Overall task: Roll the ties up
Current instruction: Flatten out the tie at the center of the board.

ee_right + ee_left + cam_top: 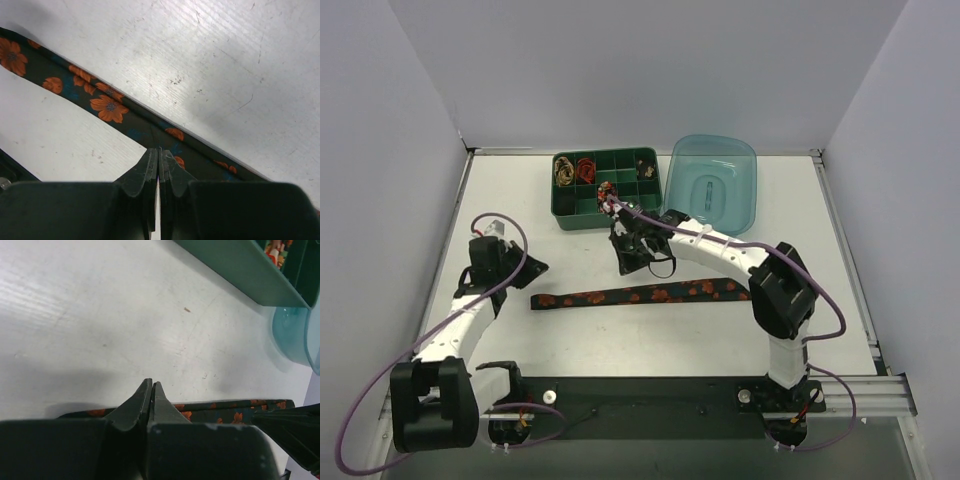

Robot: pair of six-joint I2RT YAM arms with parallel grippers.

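Observation:
A long black tie with orange-red blotches [640,294] lies flat and unrolled across the middle of the table. My left gripper [530,268] is shut and empty, just above the tie's left end. In the left wrist view its closed tips [151,383] sit over the tie [225,410]. My right gripper [648,266] is shut and empty, just behind the tie's middle. In the right wrist view its tips [158,150] hover at the tie's near edge [107,107]. Small coils sit in the green tray: a gold-black one [563,170], a red one [586,168] and a black-orange one [608,190].
The green compartment tray [620,213] stands at the back centre and also shows in the left wrist view [235,275]. A teal plastic tub [713,183] sits to its right. Purple cables loop off both arms. White walls close in three sides.

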